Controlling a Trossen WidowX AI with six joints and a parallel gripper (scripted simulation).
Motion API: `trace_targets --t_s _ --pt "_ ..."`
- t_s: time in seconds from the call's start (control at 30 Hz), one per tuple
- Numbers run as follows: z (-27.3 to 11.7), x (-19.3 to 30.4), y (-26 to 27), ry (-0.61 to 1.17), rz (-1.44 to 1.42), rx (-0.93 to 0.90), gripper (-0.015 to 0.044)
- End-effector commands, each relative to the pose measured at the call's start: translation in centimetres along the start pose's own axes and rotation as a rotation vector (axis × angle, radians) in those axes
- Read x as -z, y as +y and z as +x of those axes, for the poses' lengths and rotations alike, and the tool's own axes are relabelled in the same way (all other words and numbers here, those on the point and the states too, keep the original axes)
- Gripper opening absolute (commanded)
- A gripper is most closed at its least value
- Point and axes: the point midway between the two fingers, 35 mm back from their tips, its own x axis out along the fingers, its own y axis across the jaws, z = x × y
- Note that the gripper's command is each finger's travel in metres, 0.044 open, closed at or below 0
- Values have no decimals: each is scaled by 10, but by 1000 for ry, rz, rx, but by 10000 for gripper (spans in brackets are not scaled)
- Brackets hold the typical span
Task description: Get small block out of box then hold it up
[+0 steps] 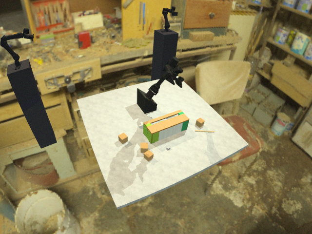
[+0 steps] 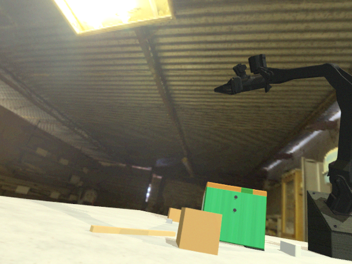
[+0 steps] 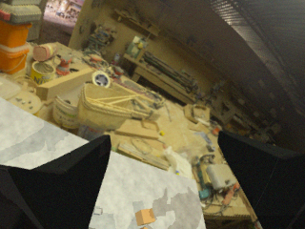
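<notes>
The box (image 1: pixel 168 125) (image 2: pixel 243 218) stands upright on the table, with an orange slotted top, a light green end and a darker green end. Its front panel looks pale grey in the top view, and I cannot make out the block or shelf behind it. My gripper (image 1: pixel 177 84) (image 2: pixel 215 89) (image 3: pixel 166 138) is open and empty, high above the table and well above the box top. The wrist view looks out past the table edge and does not show the box.
Orange cubes (image 1: pixel 123 138) (image 1: pixel 144 147) (image 1: pixel 148 155) (image 3: pixel 145 217) lie off the light green end. Another cube (image 1: pixel 200 122) (image 2: pixel 198 231) and a thin stick (image 1: pixel 204 131) (image 2: pixel 130 231) lie off the darker green end. A small grey piece (image 1: pixel 168 148) lies before the front; a pale block (image 2: pixel 288 248) lies near my base.
</notes>
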Motion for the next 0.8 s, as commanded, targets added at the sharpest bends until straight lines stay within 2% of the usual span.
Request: trace_targets --t_s 0.0,0.2,0.4,0.6,0.77 --pt "28 60 36 184 -189 -59 400" --pt "41 126 78 382 -416 -184 400" --pt "36 192 124 568 -667 -386 400" --pt "12 254 169 721 -926 -672 400" --pt "-23 298 202 806 -1135 -978 400"
